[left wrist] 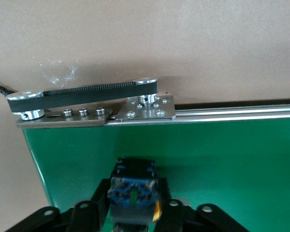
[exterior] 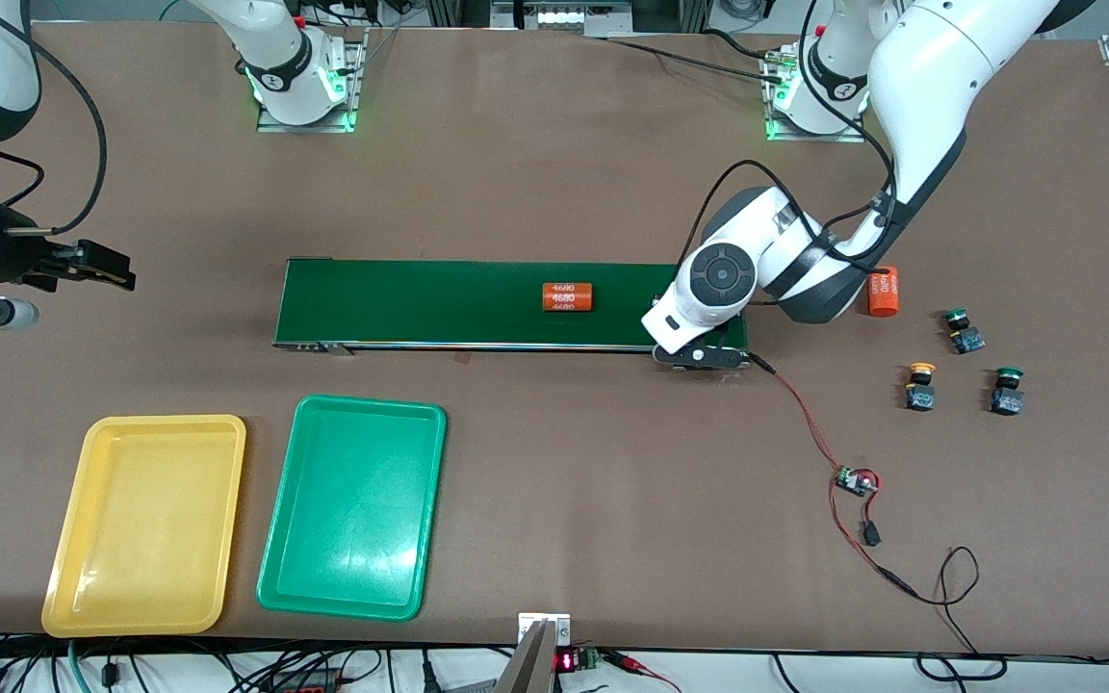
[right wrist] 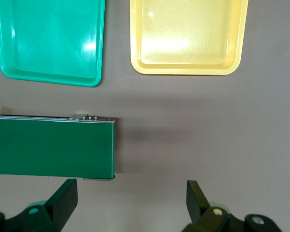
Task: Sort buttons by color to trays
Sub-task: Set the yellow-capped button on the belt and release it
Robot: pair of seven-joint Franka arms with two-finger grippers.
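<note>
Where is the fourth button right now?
In the left wrist view, the button sits between the left gripper fingers, over the conveyor belt at the left arm's end.

Bright, even overhead light; soft shadows on the bench [exterior: 554,481]; white glare patches on the green tray [right wrist: 53,43] and yellow tray [right wrist: 183,43].

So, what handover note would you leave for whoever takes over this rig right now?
Left claw: low over the conveyor belt at the left arm's end, a button between its fingers.
Right claw: open, waiting above the belt's other end.
Three buttons on the table by the left arm's end: yellow-capped, two green-capped.
Yellow tray and green tray: nothing in them.
Done: nothing sorted. Left: all four buttons.
</note>
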